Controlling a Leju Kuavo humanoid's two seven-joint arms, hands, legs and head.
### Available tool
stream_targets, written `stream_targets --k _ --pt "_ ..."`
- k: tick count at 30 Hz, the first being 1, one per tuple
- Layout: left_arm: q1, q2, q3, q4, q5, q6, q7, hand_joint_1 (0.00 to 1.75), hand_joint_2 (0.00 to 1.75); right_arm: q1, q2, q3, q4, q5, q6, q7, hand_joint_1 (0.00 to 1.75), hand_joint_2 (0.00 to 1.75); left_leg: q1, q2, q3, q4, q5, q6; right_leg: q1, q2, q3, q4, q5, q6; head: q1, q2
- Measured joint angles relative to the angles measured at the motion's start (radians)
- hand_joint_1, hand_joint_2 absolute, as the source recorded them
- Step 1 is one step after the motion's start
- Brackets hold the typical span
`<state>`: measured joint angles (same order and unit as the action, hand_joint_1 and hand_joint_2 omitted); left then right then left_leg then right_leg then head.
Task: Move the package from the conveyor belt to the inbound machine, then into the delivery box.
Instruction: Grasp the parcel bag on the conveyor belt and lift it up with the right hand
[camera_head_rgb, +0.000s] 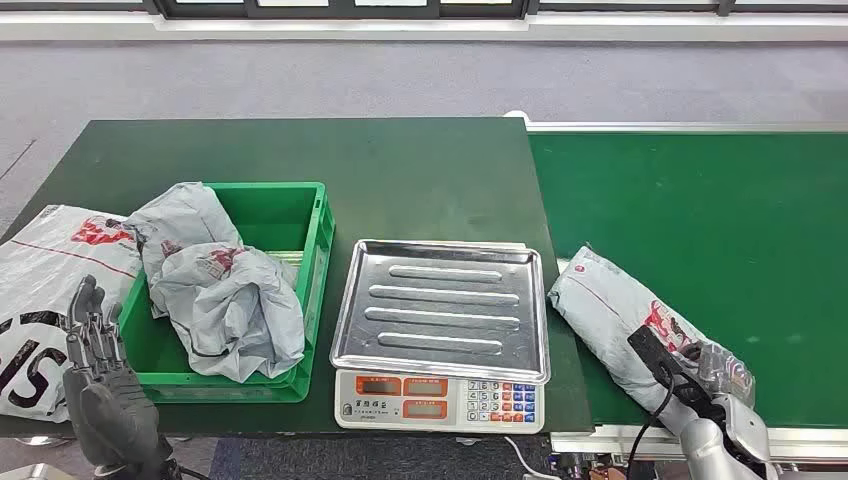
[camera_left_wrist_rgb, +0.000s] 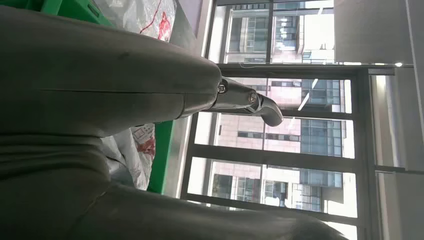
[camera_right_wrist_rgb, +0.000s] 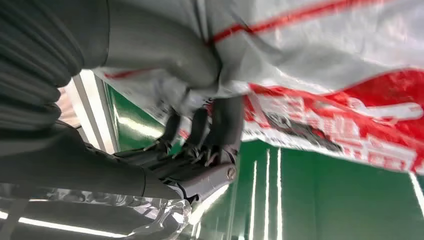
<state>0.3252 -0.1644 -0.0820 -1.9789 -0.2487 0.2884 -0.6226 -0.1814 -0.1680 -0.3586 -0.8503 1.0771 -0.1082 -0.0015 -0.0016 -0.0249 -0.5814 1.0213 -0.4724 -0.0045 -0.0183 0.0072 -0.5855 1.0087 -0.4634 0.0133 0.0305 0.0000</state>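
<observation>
A grey package (camera_head_rgb: 625, 312) with red print is seen on the dark green conveyor belt (camera_head_rgb: 720, 200), right of the silver-trayed, orange-buttoned scale (camera_head_rgb: 440, 330).

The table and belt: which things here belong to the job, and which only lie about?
Job: grey package on conveyor belt, gripped by right hand; scale; green crate.
Lying about: white bag beside crate; left hand idle.
</observation>
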Motion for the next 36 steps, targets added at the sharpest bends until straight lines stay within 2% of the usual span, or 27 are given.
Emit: stream_targets --k 14,20,25,32,36 --pt "0.008 -0.006 0.001 -0.015 0.002 -0.001 0.003 0.0 0.0 0.0 0.021 0.001 -0.004 -0.003 -0.003 -0.006 1.75 1.75 0.0 0.0 0.0 0.0 0.0 0.0 0.0 0.0 0.0 0.0 0.0 0.0 0.0 0.0" --pt "0.013 -0.007 0.004 -0.016 0.006 -0.002 0.003 0.0 0.0 0.003 0.033 0.001 -0.009 -0.019 -0.04 -0.034 1.75 1.75 0.0 0.0 0.0 0.0 0.0 0.0 0.0 0.0 0.0 0.0 0.0 0.0 0.0 0.0" --pt "0.031 -0.019 0.017 -0.025 0.006 -0.002 -0.009 0.0 0.0 0.025 0.061 0.001 -0.11 -0.11 -0.209 -0.184 1.75 1.75 0.0 0.0 0.0 0.0 0.0 0.0 0.0 0.0 -0.001 0.0 0.0 0.0 0.0 0.0" --pt "0.055 -0.039 0.025 -0.033 0.002 0.003 -0.03 0.0 0.0 0.116 0.141 0.001 -0.483 -0.283 -0.418 -0.397 1.75 1.75 0.0 -0.001 -0.001 -0.001 0.0 0.0 0.0 0.0 -0.001 0.0 -0.001 0.0 0.0 0.0" --pt "0.057 -0.043 0.026 -0.033 -0.004 0.012 -0.03 0.0 0.0 0.168 0.175 0.017 -0.668 -0.323 -0.474 -0.446 1.75 1.75 0.0 -0.001 -0.001 -0.001 -0.001 0.0 0.0 0.0 -0.001 0.0 -0.002 0.0 0.0 0.0"
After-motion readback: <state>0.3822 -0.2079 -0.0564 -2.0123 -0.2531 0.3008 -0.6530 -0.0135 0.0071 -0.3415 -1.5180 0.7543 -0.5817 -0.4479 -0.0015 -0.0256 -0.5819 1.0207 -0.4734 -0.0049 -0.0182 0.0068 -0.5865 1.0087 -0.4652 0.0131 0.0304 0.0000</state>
